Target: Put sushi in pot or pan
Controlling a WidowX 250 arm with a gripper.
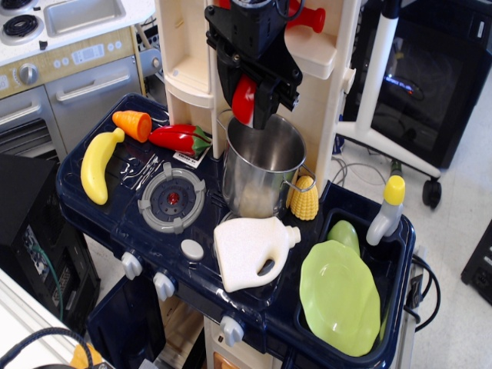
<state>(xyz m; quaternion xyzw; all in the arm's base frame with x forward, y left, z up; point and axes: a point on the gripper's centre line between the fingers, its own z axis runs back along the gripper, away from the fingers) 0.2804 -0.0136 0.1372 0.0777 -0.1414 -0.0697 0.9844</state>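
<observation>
**Sushi held above the pot's mouth**

The black hand [247, 104] hangs over the back rim of the pot [260, 165], its fingers closed onto the sushi [244, 100]. Only the glossy red top of the sushi shows between the fingers; it stands roughly upright, clear of the metal, just above the open mouth of the pot and toward its left rear edge. The pot stands upright on the dark blue toy-kitchen surface [115, 211], and its inside looks bare where it can be seen.

To the left of the pot a red chili pepper [177, 138] lies on the surface, with an orange carrot [132, 124] just beside it and a yellow banana [98, 165] further left. A grey burner ring [171, 201] sits in front of the pepper. A white jug [250, 252] lies on its side in front of the pot, and a yellow corn cob [304, 198] leans against the pot's right side. Further right, a green plate [338, 298] rests tilted in the sink, beside a bottle with a yellow cap [387, 209]. A red ketchup bottle [306, 17] lies on the shelf above, partly hidden by the arm.
</observation>
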